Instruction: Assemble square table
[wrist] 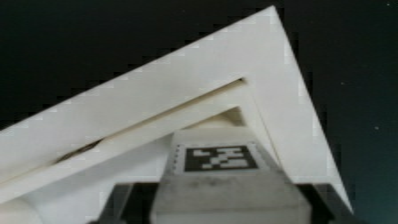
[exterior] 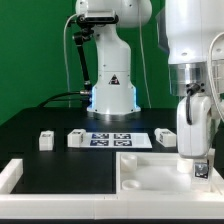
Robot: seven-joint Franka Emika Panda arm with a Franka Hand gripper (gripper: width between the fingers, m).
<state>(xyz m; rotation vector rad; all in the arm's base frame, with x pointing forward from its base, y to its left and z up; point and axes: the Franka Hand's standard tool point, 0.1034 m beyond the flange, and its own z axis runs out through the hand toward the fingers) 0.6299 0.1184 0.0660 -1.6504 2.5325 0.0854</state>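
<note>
White plastic fills my wrist view: the gripper (wrist: 222, 198) is clenched on a tagged table leg (wrist: 217, 158), poised at one corner of the square tabletop (wrist: 263, 60). I can't tell whether the leg touches the panel. Three other legs (exterior: 77, 137) lie loose on the black table (exterior: 40, 120) near the marker board (exterior: 112, 138). I judge no leg fitted yet; all four remain.
</note>
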